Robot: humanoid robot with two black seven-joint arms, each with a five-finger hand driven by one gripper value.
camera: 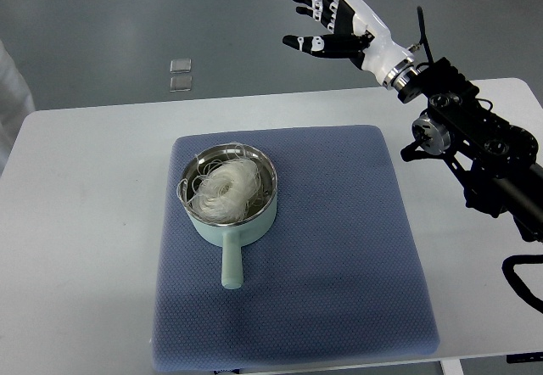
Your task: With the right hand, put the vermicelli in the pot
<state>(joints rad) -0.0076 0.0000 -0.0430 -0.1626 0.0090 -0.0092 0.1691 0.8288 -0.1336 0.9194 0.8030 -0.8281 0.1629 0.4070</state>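
Note:
A bundle of white vermicelli lies coiled inside the pale green pot, with a few strands hanging over the rim. The pot stands on a blue mat, its handle pointing toward the near edge. My right hand is raised beyond the table's far edge, up and to the right of the pot, fingers spread and holding nothing. Its black arm comes in from the right edge.
The mat lies on a white table. Two small clear squares sit on the grey floor beyond the table. A wooden item shows at the top right corner.

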